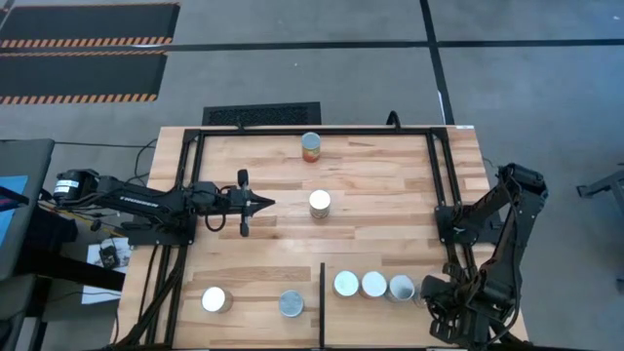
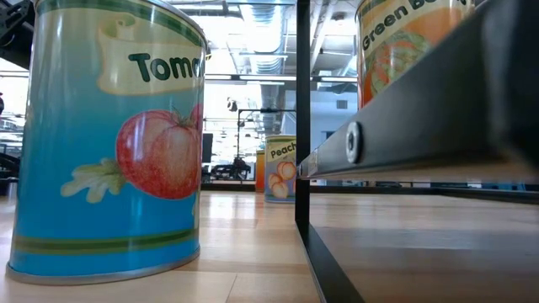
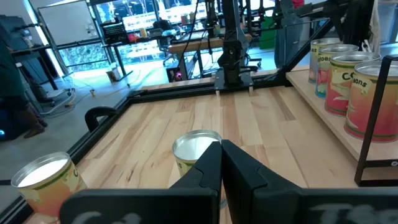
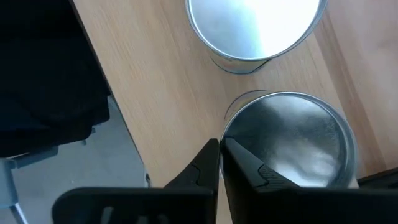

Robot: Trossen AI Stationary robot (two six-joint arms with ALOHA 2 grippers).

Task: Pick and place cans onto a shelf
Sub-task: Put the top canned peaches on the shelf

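Several silver-topped cans stand upright on the wooden table. One can [image 1: 320, 203] stands mid-table and another [image 1: 311, 146] near the far edge. Two cans [image 1: 214, 299] [image 1: 292, 303] stand near the front edge, left of the black divider bar [image 1: 322, 297]. Four cans [image 1: 374, 284] stand in a row on the shelf [image 1: 380, 317] right of the bar. My left gripper [image 1: 265, 203] is shut and level, pointing at the mid-table can [image 3: 196, 149] a short way ahead. My right gripper [image 4: 219, 146] is shut, pointing down beside the right-most shelf can [image 4: 286, 140]. My right gripper's shut fingertips stand at the rim [image 4: 227, 134] of the right-most shelf can, on its side toward the table's front edge. They come from above. I cannot tell whether they touch it. The can stands upright on the shelf.
Black frame tubing [image 1: 439, 175] runs around the table and along the shelf. In the low view a tomato can [image 2: 109, 143] stands close at the left, and the black frame [image 2: 301, 109] is beside it. The middle of the wood [image 1: 380, 195] holds one can.
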